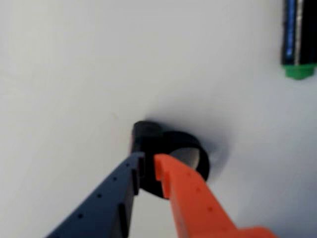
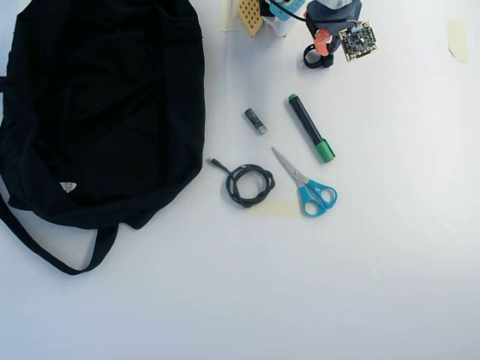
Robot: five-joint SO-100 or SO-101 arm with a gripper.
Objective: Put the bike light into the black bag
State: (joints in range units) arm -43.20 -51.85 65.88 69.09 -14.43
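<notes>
In the wrist view my gripper (image 1: 148, 163), with a dark blue finger and an orange finger (image 1: 188, 193), is shut on the bike light (image 1: 148, 136), a small black chunky piece with a ring-like strap loop (image 1: 190, 144). The light casts a soft shadow on the white table; I cannot tell whether it touches the surface. In the overhead view the gripper (image 2: 319, 46) and the light (image 2: 311, 58) are at the top, right of centre. The black bag (image 2: 105, 97) lies at the far left with its strap (image 2: 45, 251) and white label (image 2: 67, 186), well apart from the gripper.
Between gripper and bag lie a small dark battery (image 2: 255, 121), a black marker with a green cap (image 2: 310, 127) (image 1: 297, 34), a coiled black cable (image 2: 250, 184) and blue-handled scissors (image 2: 307, 187). Tape pieces (image 2: 274, 208) are stuck on the table.
</notes>
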